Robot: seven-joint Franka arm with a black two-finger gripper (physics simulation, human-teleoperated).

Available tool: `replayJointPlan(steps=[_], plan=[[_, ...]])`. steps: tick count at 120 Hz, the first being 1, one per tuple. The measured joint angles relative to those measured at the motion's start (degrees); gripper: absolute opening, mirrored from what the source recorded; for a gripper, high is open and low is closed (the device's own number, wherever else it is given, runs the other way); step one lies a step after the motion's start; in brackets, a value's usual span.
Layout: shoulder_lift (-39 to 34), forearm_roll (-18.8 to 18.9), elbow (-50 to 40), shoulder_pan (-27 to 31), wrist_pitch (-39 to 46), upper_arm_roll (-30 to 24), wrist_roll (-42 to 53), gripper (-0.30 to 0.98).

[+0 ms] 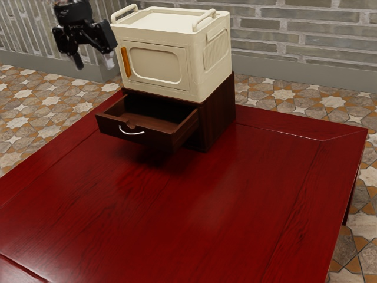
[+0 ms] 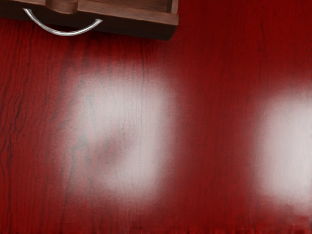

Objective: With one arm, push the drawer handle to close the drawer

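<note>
My gripper (image 1: 94,61) hangs in the air at the exterior view's upper left, its two fingers apart with nothing between them. It is higher than the drawer and separate from it. The dark brown drawer (image 1: 158,139) stands pulled out of its wooden cabinet (image 1: 219,115), and its inside looks bare. A curved silver handle (image 1: 131,132) is fixed to the drawer's front. In the wrist view, part of the drawer front (image 2: 139,27) and the handle (image 2: 64,34) appear, with nothing touching the handle.
A cream box (image 1: 156,36) with an orange door handle (image 1: 125,62) rests on top of the cabinet, close beside the gripper. The glossy red table (image 1: 194,218) extends in front of the drawer. Behind stands a brick wall.
</note>
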Motion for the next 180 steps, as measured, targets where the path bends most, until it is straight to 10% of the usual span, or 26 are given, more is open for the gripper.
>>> replayJointPlan(steps=[28, 50, 64, 118, 180], plan=[[-0.45, 4.97, -5.24, 5.75, 2.15, -4.63, -2.03, 0.69], [-27.74, 6.33, -48.99, 3.80, 11.53, -2.02, -2.63, 0.66], [-31.20, 7.43, -60.02, 3.57, 17.36, 5.57, -1.58, 0.53], [-14.65, 12.05, -57.53, 3.63, 45.80, 8.80, 9.94, 0.12], [-1.74, 4.76, -45.82, 3.59, 54.52, 5.23, 19.72, 0.02]])
